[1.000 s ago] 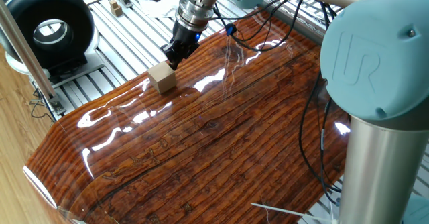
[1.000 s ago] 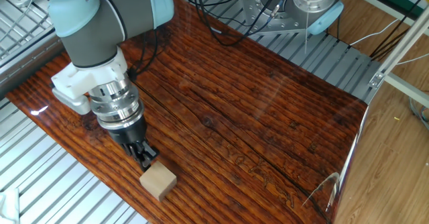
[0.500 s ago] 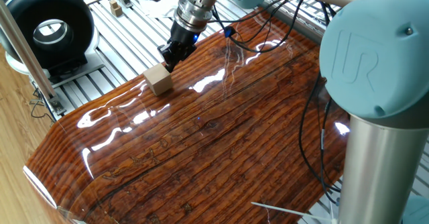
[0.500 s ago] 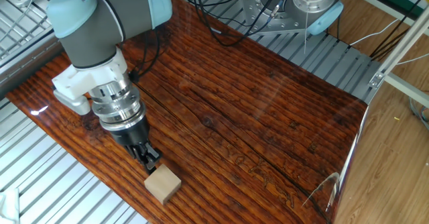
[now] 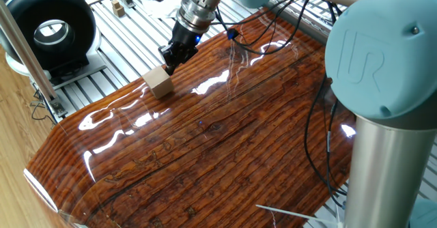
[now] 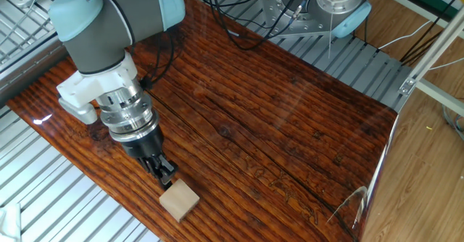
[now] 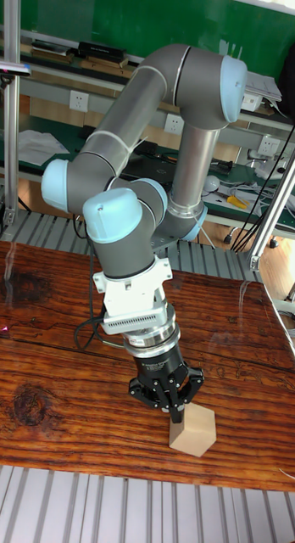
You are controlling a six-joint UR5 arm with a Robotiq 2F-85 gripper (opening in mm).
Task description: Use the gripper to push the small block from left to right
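The small block (image 5: 159, 84) is a plain tan wooden cube resting near the edge of the glossy dark wooden board (image 5: 225, 146). My gripper (image 5: 167, 59) points down with its black fingers pressed together, empty, their tips against the block's side. In the other fixed view the small block (image 6: 179, 199) lies just past the gripper (image 6: 166, 175), close to the board's near edge. The tall fixed view shows the gripper (image 7: 175, 412) touching the upper left side of the small block (image 7: 192, 431).
A slatted metal table (image 5: 130, 47) surrounds the board. A black ring-shaped device (image 5: 48, 23) and a tiny tan wooden piece (image 5: 118, 9) stand beyond the block. Black cables (image 5: 259, 40) trail over the board's far side. The arm's thick column (image 5: 386, 132) fills the right foreground.
The gripper has pushed the small block steadily along the board parallel to its near edge, staying in contact. The fingers stayed shut throughout.
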